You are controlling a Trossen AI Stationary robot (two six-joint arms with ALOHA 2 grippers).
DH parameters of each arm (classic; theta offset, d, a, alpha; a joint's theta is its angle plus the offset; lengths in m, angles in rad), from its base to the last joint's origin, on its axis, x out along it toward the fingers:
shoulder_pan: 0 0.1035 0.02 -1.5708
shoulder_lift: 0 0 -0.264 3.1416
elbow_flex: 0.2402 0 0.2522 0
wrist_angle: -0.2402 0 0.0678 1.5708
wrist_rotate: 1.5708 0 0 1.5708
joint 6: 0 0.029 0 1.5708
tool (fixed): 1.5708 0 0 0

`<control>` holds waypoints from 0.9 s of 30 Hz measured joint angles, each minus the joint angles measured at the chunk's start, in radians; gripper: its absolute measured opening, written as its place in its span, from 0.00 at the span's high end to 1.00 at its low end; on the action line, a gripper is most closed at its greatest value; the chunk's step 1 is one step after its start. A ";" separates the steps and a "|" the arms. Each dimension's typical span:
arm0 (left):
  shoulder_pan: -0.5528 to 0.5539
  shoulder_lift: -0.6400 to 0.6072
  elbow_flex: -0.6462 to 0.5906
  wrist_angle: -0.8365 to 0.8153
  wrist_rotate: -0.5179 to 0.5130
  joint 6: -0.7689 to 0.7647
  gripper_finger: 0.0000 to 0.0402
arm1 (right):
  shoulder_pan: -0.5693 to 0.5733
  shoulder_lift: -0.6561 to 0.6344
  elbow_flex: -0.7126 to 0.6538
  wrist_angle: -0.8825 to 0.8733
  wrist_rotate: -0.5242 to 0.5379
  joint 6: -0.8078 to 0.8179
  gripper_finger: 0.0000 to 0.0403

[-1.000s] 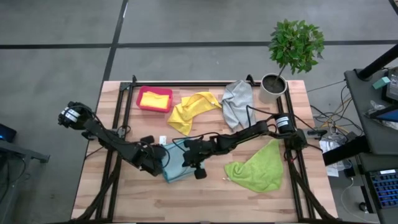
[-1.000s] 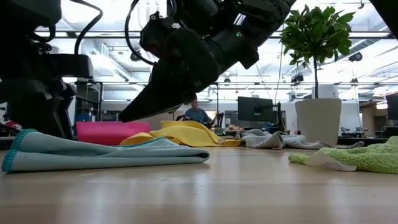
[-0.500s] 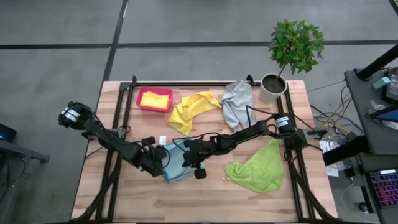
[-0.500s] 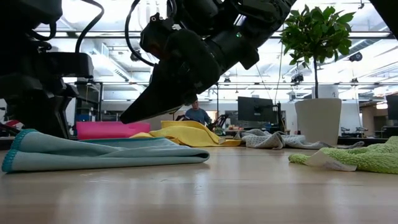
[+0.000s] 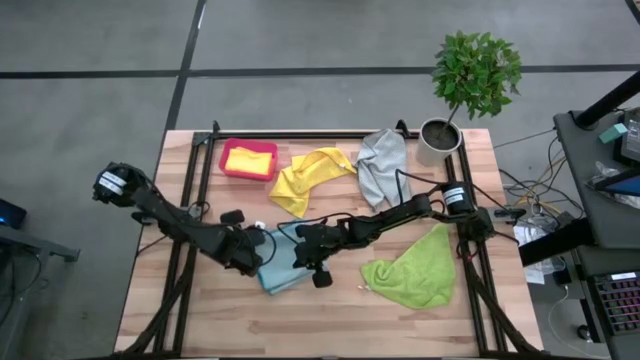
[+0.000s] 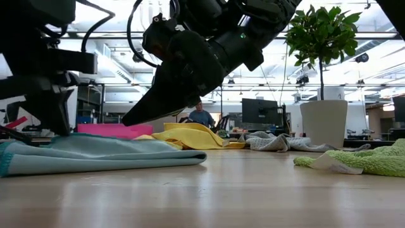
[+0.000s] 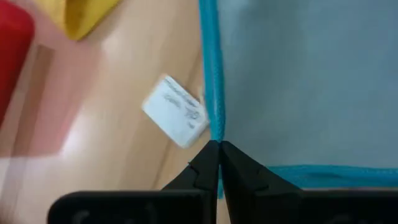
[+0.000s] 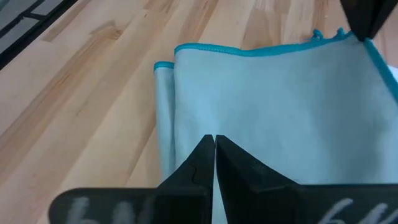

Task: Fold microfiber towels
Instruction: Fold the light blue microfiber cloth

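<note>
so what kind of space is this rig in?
Likely an open-plan office or lab: the low view shows desk monitors, a seated person and ceiling light strips behind the wooden table; a potted plant stands on it.

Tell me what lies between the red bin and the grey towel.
In the high view, a crumpled yellow towel lies between the red bin and the grey towel.

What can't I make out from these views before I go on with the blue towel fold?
- Label beside the light blue towel: left wrist view, print blurred, unreadable.
- Left gripper on the towel's hem: whether cloth is pinched is hidden by its own fingertips.
- Towel's left and right sides: high view, partly covered by both arms.
- Yellow towel in the pink-red bin: folded or not, too small.
</note>
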 joint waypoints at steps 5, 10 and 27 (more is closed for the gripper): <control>0.020 0.000 -0.009 -0.001 -0.019 0.000 1.00 | 0.000 0.000 0.000 0.000 0.000 0.000 0.98; 0.022 0.000 -0.010 0.000 -0.018 -0.010 1.00 | 0.000 0.000 0.000 -0.002 0.000 -0.006 0.98; 0.026 0.000 0.060 -0.046 0.094 -0.054 0.75 | 0.001 0.000 0.000 0.045 -0.001 0.035 0.91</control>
